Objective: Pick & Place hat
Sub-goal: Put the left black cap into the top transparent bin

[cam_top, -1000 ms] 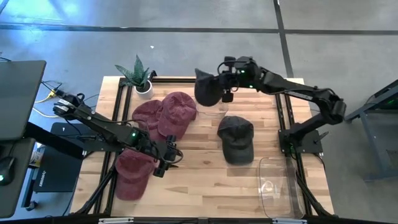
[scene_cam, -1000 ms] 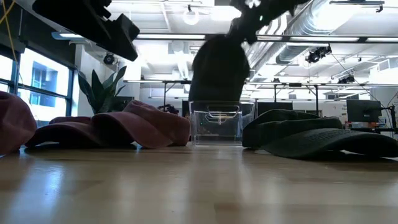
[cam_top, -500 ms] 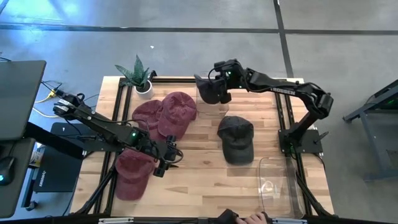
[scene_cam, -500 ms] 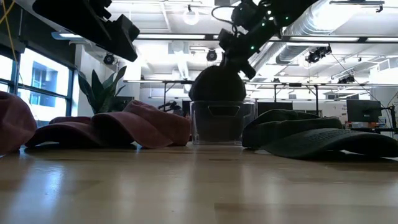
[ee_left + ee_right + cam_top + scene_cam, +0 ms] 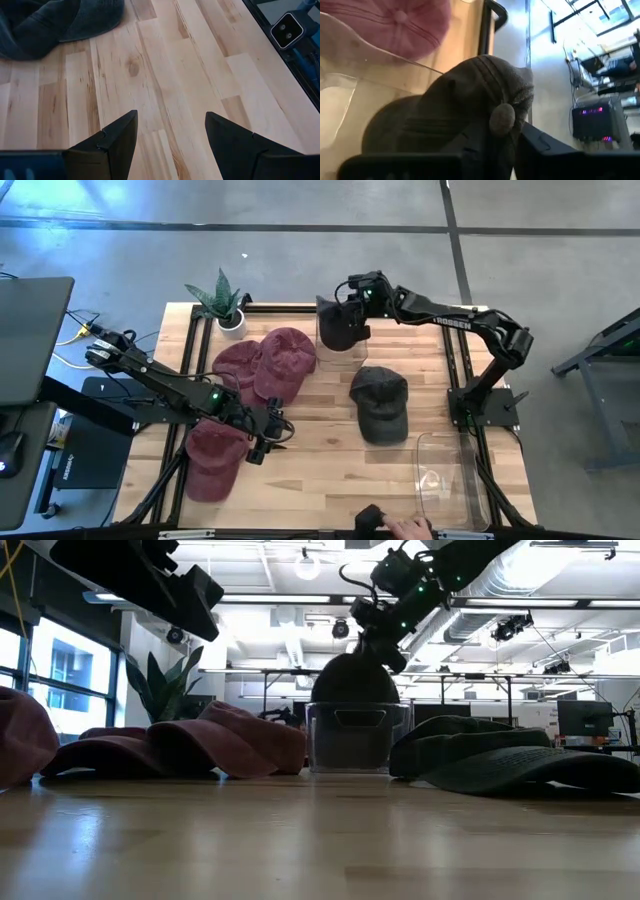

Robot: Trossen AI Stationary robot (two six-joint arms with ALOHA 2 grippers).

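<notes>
Looking at the feeds from my desk, I'd say this one hat is almost placed but the job overall has a way to go. My right gripper (image 5: 352,308) is at the far middle of the table, fingers pinched on the crown of a dark grey cap (image 5: 338,328), and that cap sits down in the clear plastic bin (image 5: 348,737) with its dome poking above the rim. It hasn't been let go, so I'd count the drop as not finished. Left on the wood: another dark grey cap (image 5: 380,403) just near of the bin, plus maroon caps (image 5: 268,363) piled to the left and one more maroon cap (image 5: 212,462) near the front left. My left gripper (image 5: 170,137) hangs over bare table by that front cap, fingers spread, holding nothing.
</notes>
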